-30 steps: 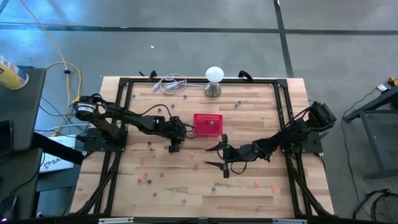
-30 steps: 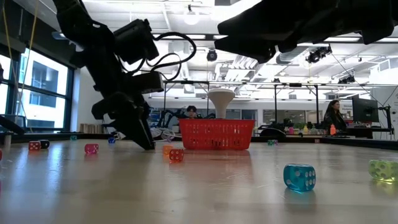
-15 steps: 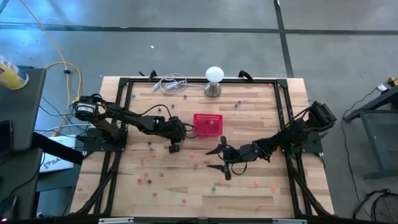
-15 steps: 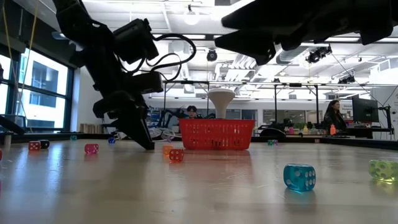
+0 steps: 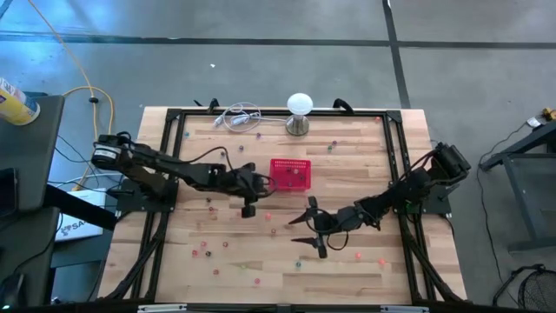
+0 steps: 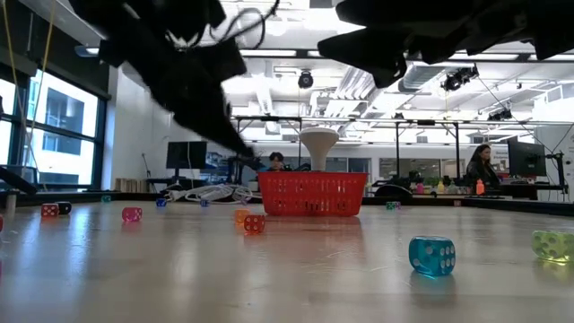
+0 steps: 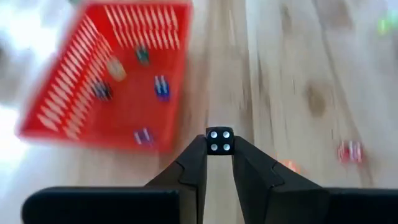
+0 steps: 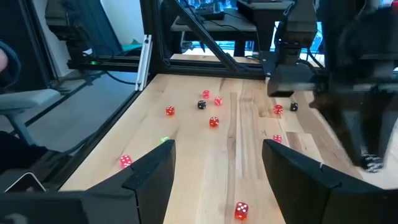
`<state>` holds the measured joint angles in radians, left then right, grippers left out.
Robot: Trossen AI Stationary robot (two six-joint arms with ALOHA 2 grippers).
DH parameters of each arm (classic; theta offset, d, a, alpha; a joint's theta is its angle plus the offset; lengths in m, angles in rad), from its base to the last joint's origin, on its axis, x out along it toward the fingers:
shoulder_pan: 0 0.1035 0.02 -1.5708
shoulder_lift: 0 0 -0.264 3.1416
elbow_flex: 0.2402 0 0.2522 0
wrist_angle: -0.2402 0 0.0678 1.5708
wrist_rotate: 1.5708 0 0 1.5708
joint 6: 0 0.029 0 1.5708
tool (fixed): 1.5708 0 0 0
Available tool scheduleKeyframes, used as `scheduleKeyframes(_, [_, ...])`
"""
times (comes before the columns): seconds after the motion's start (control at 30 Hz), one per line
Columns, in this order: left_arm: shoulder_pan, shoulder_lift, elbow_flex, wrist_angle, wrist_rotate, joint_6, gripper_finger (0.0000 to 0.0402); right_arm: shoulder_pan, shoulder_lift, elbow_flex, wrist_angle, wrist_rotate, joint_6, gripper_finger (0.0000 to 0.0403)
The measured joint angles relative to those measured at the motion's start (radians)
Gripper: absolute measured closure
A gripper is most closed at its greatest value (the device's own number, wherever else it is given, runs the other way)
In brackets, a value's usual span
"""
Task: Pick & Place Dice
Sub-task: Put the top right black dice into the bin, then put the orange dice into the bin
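Wood table point(image 5: 347, 174) with a black frame round its edge. Red mesh basket point(image 5: 290, 174) sat near the middle, toward the far side. White ball lamp point(image 5: 299, 113) on a metal base stood at the far edge, a coiled white cable point(image 5: 238, 116) beside it. Left gripper point(image 5: 248, 209) was just beside the basket's near-left corner; couldn't tell from above whether it held anything. Right gripper point(image 5: 306, 228) hung over bare wood nearer the front, well apart from the basket, fingers spread wide. Dice point(image 5: 208, 253) were scattered in small coloured specks, mostly front-left, a few near the far edge.
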<state>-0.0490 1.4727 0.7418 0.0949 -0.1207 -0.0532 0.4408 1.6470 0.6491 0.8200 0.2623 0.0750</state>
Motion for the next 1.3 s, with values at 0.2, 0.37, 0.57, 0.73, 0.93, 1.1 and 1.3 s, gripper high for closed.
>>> scheduleKeyframes(0.2, [0.048, 0.031, 0.0, 0.124, -0.042, 0.044, 0.0346, 0.0, 0.0, 0.0, 0.0, 0.0, 0.004, 0.0172])
scheduleKeyframes(0.37, [0.109, 0.068, 0.002, 0.22, -0.042, 0.053, 0.0346, 0.0, 0.0, 0.0, -0.001, 0.0, 0.007, 0.0172])
scheduleKeyframes(0.57, [0.132, 0.081, 0.002, 0.216, -0.038, 0.008, 0.0327, 0.0, 0.0, 0.0, -0.005, 0.0, 0.006, 0.0172])
scheduleKeyframes(0.73, [0.118, 0.081, 0.002, 0.222, -0.039, 0.001, 0.0291, 0.0, 0.0, 0.0, -0.011, -0.001, 0.007, 0.0172])
scheduleKeyframes(0.93, [0.087, 0.09, 0.002, 0.229, -0.075, 0.003, 0.0244, -0.003, 0.0, 0.0, -0.012, 0.0, 0.007, 0.0172])
scheduleKeyframes(1.1, [0.064, 0.081, 0.002, 0.248, -0.093, -0.006, 0.0228, -0.003, 0.0, 0.0, -0.017, -0.001, 0.008, 0.0172])
scheduleKeyframes(1.3, [-0.001, -0.049, 0.002, 0.023, 0.078, -0.058, 0.0227, -0.002, 0.0, 0.0, -0.03, -0.004, 0.011, 0.0172])
